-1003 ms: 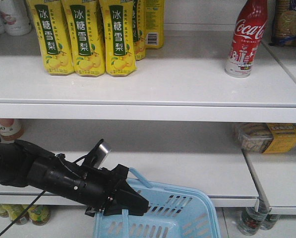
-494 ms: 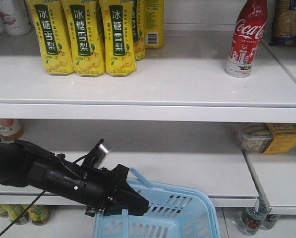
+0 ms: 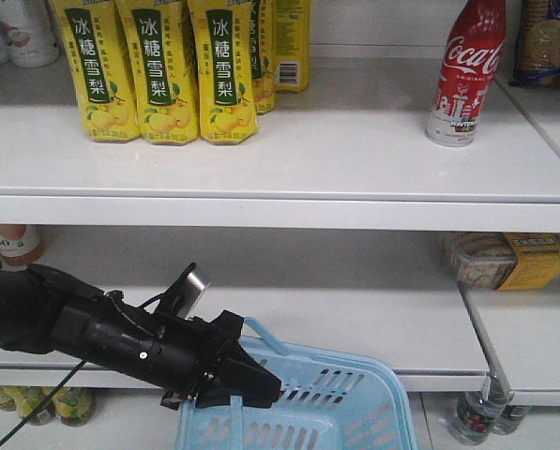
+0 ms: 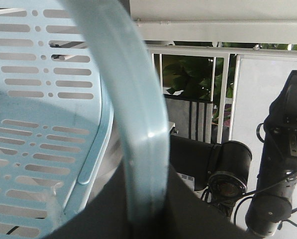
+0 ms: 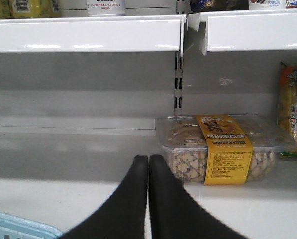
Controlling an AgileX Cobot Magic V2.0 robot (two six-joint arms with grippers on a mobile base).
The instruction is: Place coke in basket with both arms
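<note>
The coke [image 3: 465,75], a slim red bottle with white script, stands upright at the right of the upper shelf; its silvery base also shows in the right wrist view [image 5: 106,7]. The light-blue basket [image 3: 355,412] hangs low in front of the lower shelf. My left gripper [image 3: 251,389] is shut on the basket's handle [image 4: 138,124], which runs up between the black fingers [image 4: 198,209], with the slotted wall [image 4: 34,124] to the left. My right gripper [image 5: 148,160] is shut with nothing in it, level with the lower shelf, and does not show in the front view.
Yellow pear-drink cartons [image 3: 158,75] line the upper shelf's left. A clear cookie box with a yellow label [image 5: 223,149] lies on the lower shelf, just right of my right gripper. Bottles [image 3: 476,417] stand beneath the lower shelf. A shelf divider post [image 5: 178,84] rises behind.
</note>
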